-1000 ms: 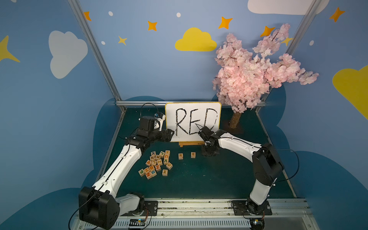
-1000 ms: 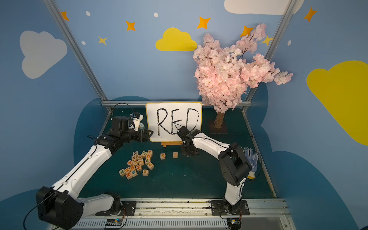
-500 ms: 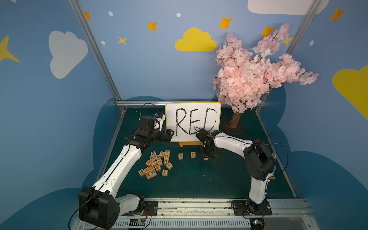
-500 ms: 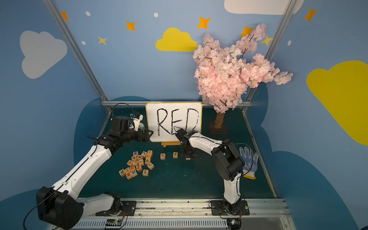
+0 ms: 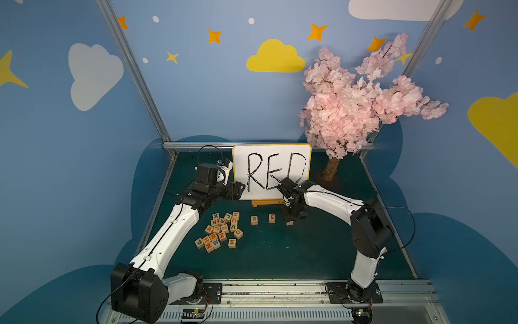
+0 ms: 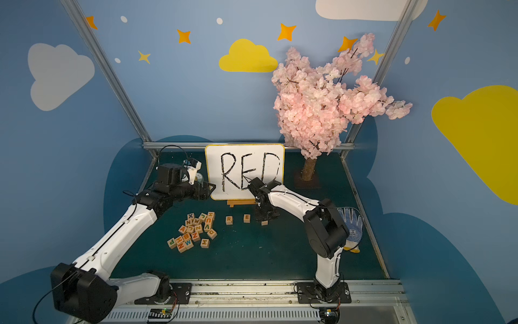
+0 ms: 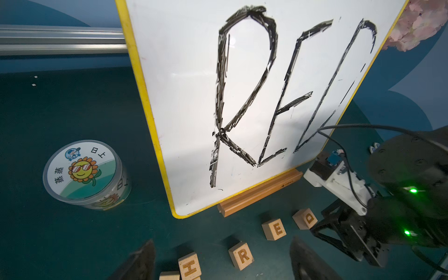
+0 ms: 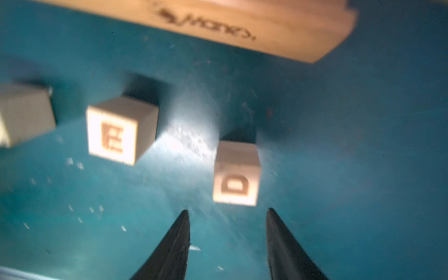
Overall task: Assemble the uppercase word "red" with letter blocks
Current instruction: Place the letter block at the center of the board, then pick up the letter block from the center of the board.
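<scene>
One pink blossom tree (image 5: 358, 103) fills the far right corner of the green surface (image 5: 280, 252). A white yellow-framed board (image 5: 241, 157) with RED handwritten on it stands at the middle of the far edge. The left gripper (image 7: 222, 242) hovers by the board's left side, its fingers spread with nothing between them. The right gripper (image 8: 227, 210) points down before the board's right end, its fingers parted and empty, the tips just short of the D block (image 8: 236, 179). A heap of letter blocks (image 5: 221, 230) lies toward the left edge. The R block (image 5: 254, 219), E block (image 5: 271, 218) and D block sit in a spaced row just in front of the board.
</scene>
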